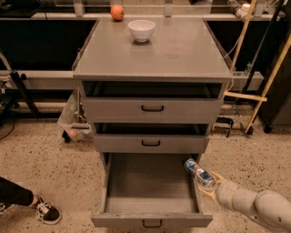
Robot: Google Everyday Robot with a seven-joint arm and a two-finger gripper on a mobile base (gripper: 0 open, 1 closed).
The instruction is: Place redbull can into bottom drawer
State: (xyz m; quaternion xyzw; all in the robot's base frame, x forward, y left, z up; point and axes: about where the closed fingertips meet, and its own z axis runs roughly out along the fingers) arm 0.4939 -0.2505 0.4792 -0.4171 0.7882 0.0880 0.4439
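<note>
The redbull can (198, 172), slim, blue and silver, is held tilted in my gripper (207, 183) at the lower right, over the right rim of the bottom drawer (150, 184). That drawer is pulled fully out, its plain grey interior bare, with a black bar handle on its front. My cream arm (254, 207) reaches in from the lower right corner. The gripper is shut on the can.
The two shallower drawers (152, 109) above are slightly open. On the cabinet top stand a white bowl (141, 30) and an orange (117, 12). A person's shoe (45, 212) is at the lower left. Wooden poles (261, 98) and cables stand at the right.
</note>
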